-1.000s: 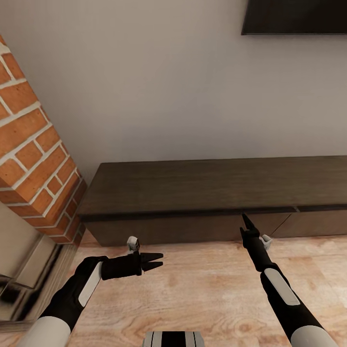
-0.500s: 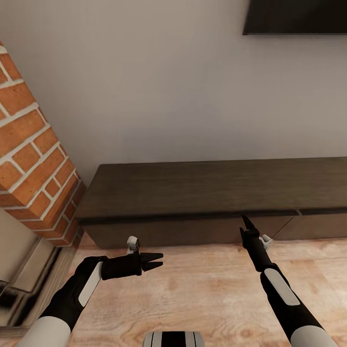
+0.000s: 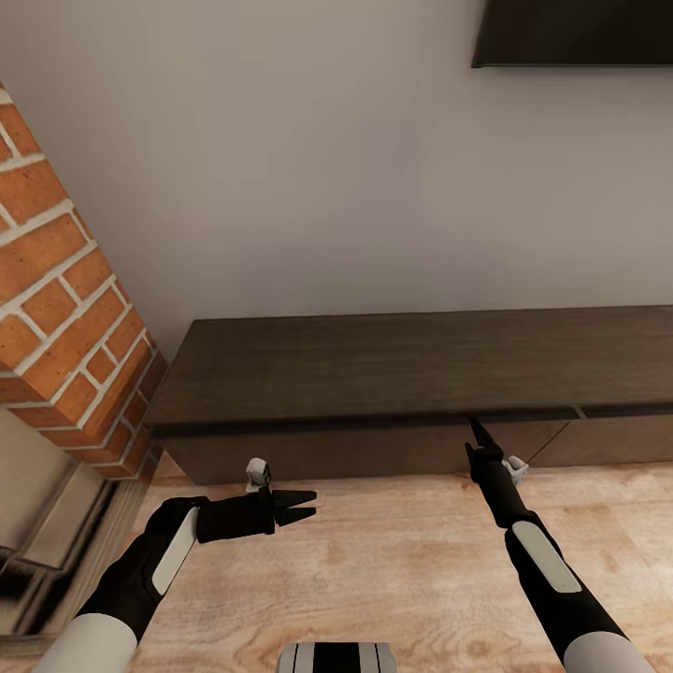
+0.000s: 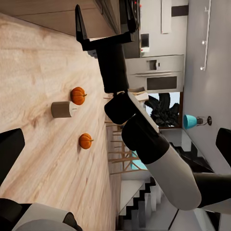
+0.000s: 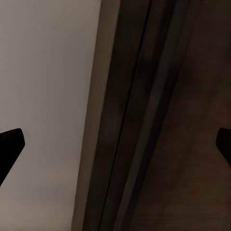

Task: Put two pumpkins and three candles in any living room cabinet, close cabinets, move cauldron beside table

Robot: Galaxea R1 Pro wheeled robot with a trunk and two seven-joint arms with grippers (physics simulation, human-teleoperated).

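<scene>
Cabinet [image 3: 411, 374] sits along wall, fronts look shut, small seam near right gripper [image 3: 477, 432]. Right gripper fingers spread wide, holding nothing, tip right at cabinet's top edge. Left gripper [image 3: 304, 506] also parted, empty, hovering over wood floor [image 3: 393, 551] in front of cabinet. Two pumpkins [image 4: 78, 95] [image 4: 85, 140] plus one candle [image 4: 61, 109] on floor, well away from cabinet; candle in front of nearer pumpkin.

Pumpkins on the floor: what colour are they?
Bright orange pumpkins, best in the left wrist view.
</scene>
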